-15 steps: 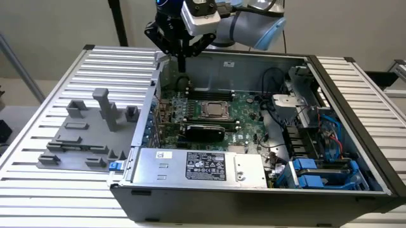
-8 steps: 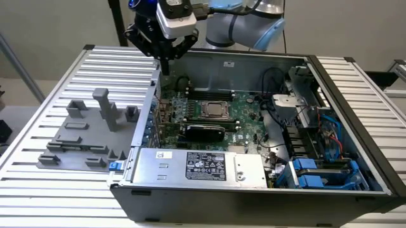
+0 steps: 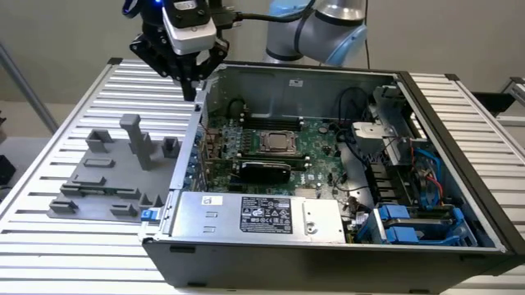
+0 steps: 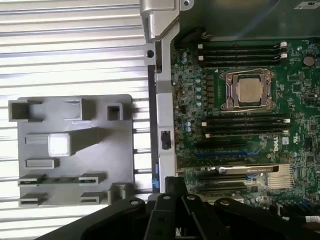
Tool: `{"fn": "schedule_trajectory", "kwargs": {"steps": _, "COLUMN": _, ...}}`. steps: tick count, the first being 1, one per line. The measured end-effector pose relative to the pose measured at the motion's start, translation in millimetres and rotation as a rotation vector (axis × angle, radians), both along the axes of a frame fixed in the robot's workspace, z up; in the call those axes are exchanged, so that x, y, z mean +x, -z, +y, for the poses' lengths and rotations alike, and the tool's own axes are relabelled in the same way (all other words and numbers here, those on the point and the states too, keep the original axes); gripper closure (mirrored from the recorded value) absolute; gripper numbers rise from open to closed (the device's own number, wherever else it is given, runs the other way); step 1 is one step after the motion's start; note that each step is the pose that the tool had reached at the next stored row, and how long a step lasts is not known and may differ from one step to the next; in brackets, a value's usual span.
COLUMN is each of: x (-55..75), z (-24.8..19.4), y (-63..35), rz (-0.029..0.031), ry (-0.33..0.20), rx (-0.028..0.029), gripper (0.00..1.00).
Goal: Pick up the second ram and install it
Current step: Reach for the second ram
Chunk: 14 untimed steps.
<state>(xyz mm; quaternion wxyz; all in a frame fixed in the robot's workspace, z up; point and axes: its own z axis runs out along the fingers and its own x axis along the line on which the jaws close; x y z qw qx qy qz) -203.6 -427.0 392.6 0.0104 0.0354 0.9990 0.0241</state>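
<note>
Above the computer case (image 3: 328,261) wall, in the exterior view, the gripper (image 3: 191,92) is seen with fingers drawn together and nothing held, well apart from the grey fixture (image 3: 107,178). By the wrist view the second ram (image 4: 60,179) is revealed as a thin green strip lodged in a slot of that fixture, and the memory sockets (image 4: 240,50) are shown plainly. The stick is judged light, stiff and fragile; it should be taken by its long edges, not the chips.
</note>
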Motion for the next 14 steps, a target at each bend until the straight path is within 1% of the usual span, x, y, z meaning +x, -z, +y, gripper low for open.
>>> {"fn": "schedule_trajectory", "kwargs": {"steps": 2, "x": -9.0, "z": -1.7, "y": 0.0, "rz": 0.0000, "ry": 0.000, "rx": 0.0000, "gripper": 1.00}}
{"fn": "schedule_trajectory", "kwargs": {"steps": 5, "x": -22.6, "z": -3.0, "y": -0.1, "rz": 0.0001, "ry": 0.000, "rx": -0.0001, "gripper": 1.00}}
{"fn": "schedule_trajectory", "kwargs": {"steps": 14, "x": -63.8, "z": -3.9, "y": 2.0, "rz": 0.0001, "ry": 0.000, "rx": -0.0001, "gripper": 1.00}}
